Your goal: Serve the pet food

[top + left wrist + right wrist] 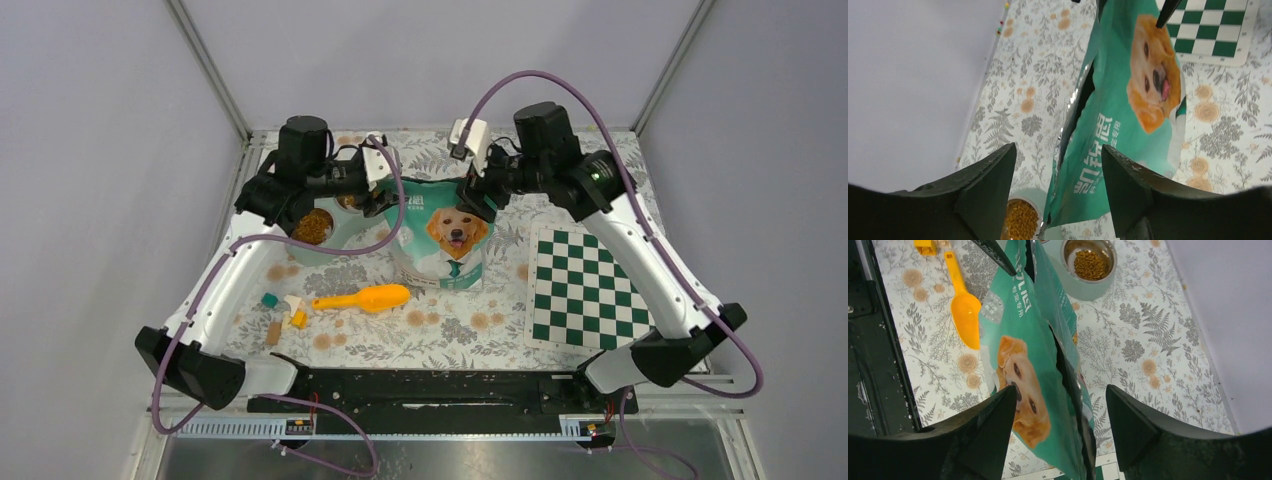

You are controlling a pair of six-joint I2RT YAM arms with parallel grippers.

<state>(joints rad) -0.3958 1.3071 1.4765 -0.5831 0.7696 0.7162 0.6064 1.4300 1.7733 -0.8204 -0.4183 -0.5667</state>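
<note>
The bag [443, 262] at centre is teal-green with a golden dog's face. The scoop [365, 298] is orange, the kibble [1089, 264] brown-orange, the board [585, 290] at right green-and-white chequered, the tablecloth [440, 325] white with grey ferns.

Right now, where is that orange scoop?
In the top view the orange scoop lies left of centre, on the near side of the green bag, beside small blocks.

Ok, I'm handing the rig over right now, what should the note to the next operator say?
Left gripper: fingers open, empty, above the top left of the bag. Right gripper: open, empty, above its top right.
The bag stands upright, mouth open; bowl to its left holds pet food; orange scoop lies on the table in front.
Done: food is in the bowl. Left: probably top up if needed, then back both arms away.
</note>
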